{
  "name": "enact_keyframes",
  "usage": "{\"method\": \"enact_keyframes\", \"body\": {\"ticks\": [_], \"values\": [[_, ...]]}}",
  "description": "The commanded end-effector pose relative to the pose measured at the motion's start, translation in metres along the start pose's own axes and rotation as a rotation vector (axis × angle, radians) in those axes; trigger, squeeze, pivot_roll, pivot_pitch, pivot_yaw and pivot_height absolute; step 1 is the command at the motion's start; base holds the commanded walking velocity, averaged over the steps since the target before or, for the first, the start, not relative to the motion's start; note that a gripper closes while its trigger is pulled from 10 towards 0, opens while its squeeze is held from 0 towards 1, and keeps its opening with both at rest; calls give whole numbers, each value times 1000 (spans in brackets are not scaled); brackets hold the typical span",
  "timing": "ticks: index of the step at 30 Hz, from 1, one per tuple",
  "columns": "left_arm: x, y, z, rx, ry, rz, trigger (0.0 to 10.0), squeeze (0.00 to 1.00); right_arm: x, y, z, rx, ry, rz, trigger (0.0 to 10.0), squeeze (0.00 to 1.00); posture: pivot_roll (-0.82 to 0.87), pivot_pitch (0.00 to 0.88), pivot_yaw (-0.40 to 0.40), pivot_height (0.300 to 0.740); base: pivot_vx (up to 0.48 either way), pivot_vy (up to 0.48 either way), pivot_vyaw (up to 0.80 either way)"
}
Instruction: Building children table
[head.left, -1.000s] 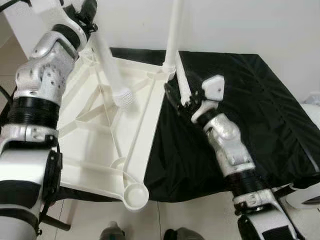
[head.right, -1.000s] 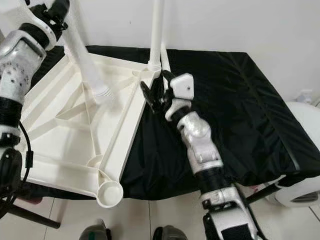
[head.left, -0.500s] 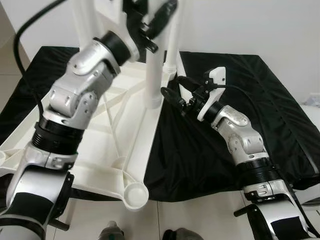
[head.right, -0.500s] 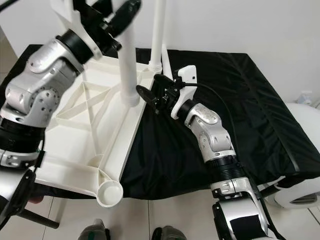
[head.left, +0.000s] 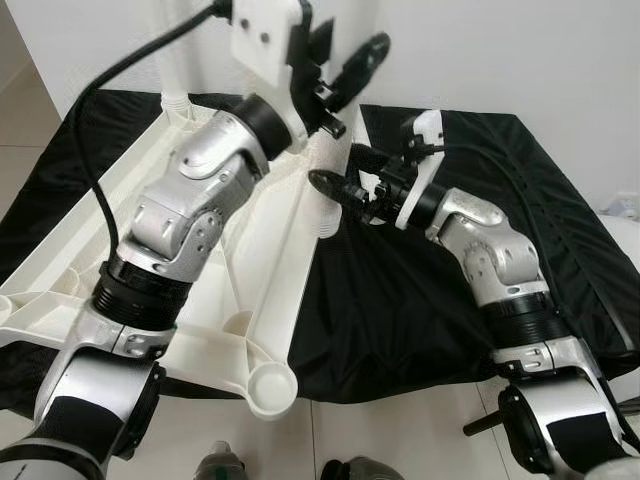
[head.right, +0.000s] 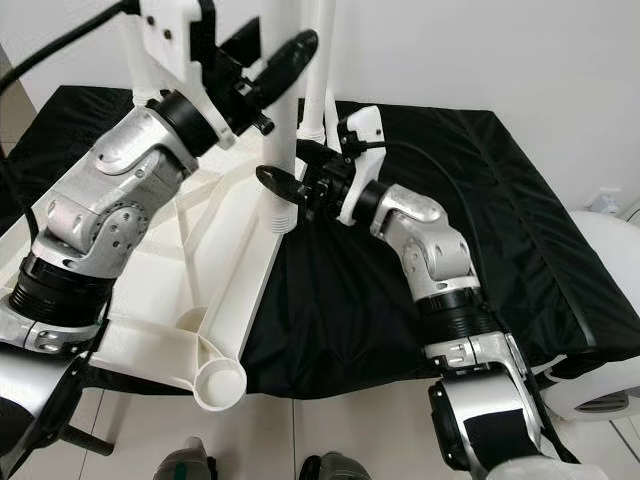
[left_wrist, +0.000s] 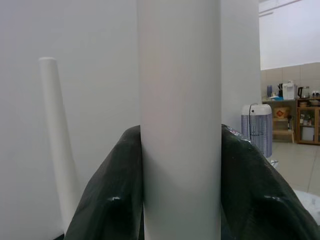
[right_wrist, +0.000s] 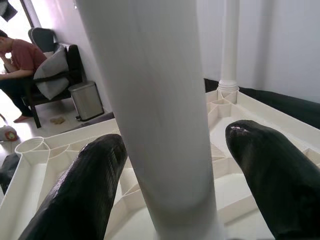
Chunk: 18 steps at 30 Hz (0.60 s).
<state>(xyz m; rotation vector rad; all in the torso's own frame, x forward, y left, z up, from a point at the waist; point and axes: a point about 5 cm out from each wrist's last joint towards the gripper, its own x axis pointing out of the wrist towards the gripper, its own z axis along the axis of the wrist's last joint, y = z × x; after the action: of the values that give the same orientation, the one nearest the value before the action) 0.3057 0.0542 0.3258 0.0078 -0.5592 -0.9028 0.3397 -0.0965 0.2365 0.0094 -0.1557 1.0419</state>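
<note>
One white table leg (head.right: 279, 150) stands upright, long axis vertical, its ribbed lower end just above the upturned tabletop (head.right: 150, 310) on the black cloth (head.right: 470, 200). Left claw (head.right: 262, 62) clamps it high up. Right claw (head.right: 285, 168) is spread wide around its lower part, fingers (right_wrist: 75, 195) apart from it.

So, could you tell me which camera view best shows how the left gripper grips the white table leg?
The left wrist view: the table leg fills the gap between both black fingers, touching each. The eye views show the left gripper high on that leg, one finger hidden behind it. The right wrist view shows the leg between the right gripper's spread fingers.
</note>
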Motion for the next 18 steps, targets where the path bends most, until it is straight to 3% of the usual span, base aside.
{"method": "enact_keyframes", "body": {"ticks": [1,5,16,17,18], "values": [[2,-4,5,7,-14,-24,10000,0,3,0,-2,-21,18,13,10000,0,54,0,-77,740,0,0,0],[4,-4,5,5,-14,-22,10000,0,8,1,-8,-79,35,7,10000,0,59,0,-76,740,0,0,0],[7,-5,10,20,-27,-29,10000,0,16,0,-21,-120,47,-33,9882,0,67,0,-71,740,0,0,0],[7,-5,11,22,-29,-30,10000,0,18,-1,-21,-117,41,-48,8510,0,67,0,-69,740,0,0,0],[7,-6,11,23,-30,-31,10000,0,19,-2,-21,-110,32,-58,5843,0,68,0,-69,740,0,0,0]]}}
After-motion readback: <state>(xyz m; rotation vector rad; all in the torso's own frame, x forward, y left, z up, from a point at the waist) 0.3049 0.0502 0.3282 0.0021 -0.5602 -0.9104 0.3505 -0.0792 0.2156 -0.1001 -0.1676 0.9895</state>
